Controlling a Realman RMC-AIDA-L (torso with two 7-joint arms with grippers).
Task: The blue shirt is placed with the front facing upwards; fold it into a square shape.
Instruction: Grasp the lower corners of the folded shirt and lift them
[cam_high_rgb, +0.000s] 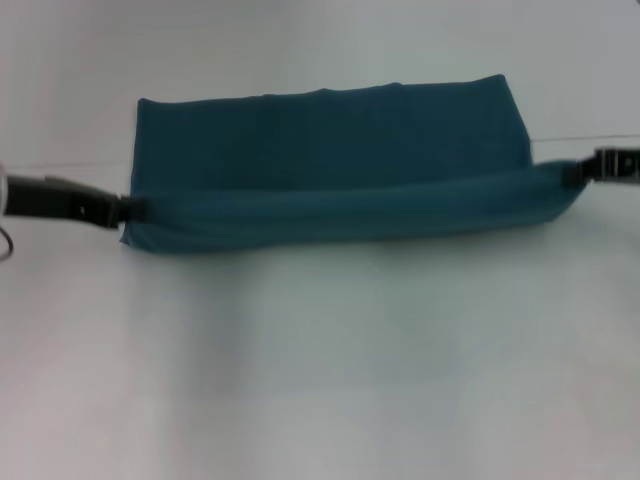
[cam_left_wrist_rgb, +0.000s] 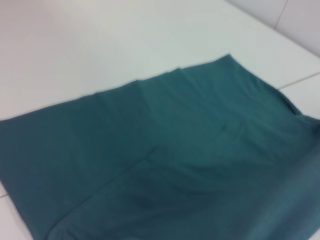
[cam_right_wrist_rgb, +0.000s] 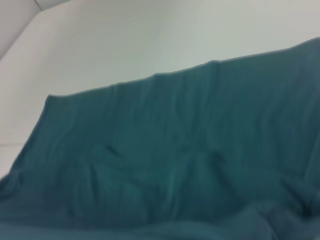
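Across the middle of the white surface (cam_high_rgb: 320, 380) lies the blue shirt (cam_high_rgb: 330, 150), its near edge raised in a long roll, with no print showing. The left gripper (cam_high_rgb: 128, 210) clenches one end of that edge, the right gripper (cam_high_rgb: 578, 172) the other. A lengthwise fold seems underway; next, both should carry the edge evenly toward the far hem.
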